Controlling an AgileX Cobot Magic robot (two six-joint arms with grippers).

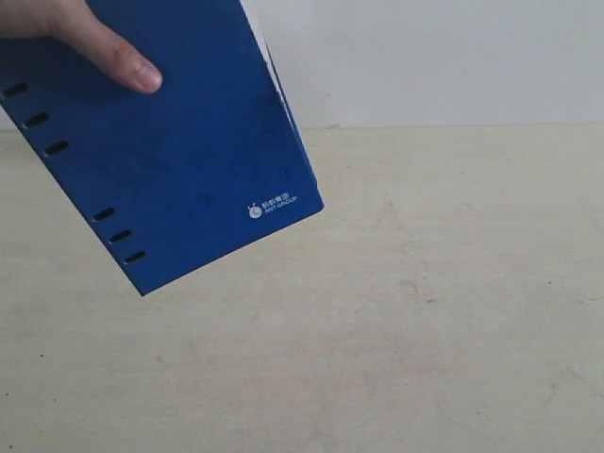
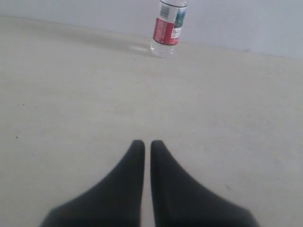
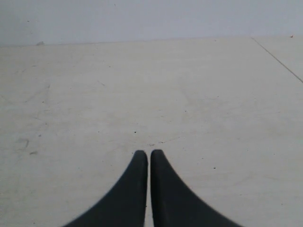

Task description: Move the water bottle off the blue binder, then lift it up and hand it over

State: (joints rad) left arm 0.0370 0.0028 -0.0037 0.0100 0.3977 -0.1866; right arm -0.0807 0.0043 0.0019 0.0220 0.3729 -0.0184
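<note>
Because the left tool (image 2: pixel 147 142) and right tool (image 3: pixel 149 152) are both clenched on nothing, neither carries anything. The water bottle (image 2: pixel 169 28) stands upright well ahead of the left tool, while a hand (image 1: pixel 66 28) holds the blue binder (image 1: pixel 189 142) aloft. It is probably best to hold both tools motionless.

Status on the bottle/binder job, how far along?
Done: water bottle stands on the table, off the blue binder. In hand: a person's hand holds the binder; left fingers and right fingers are closed, empty. Left: can't tell if this is post-handover or setup.
</note>
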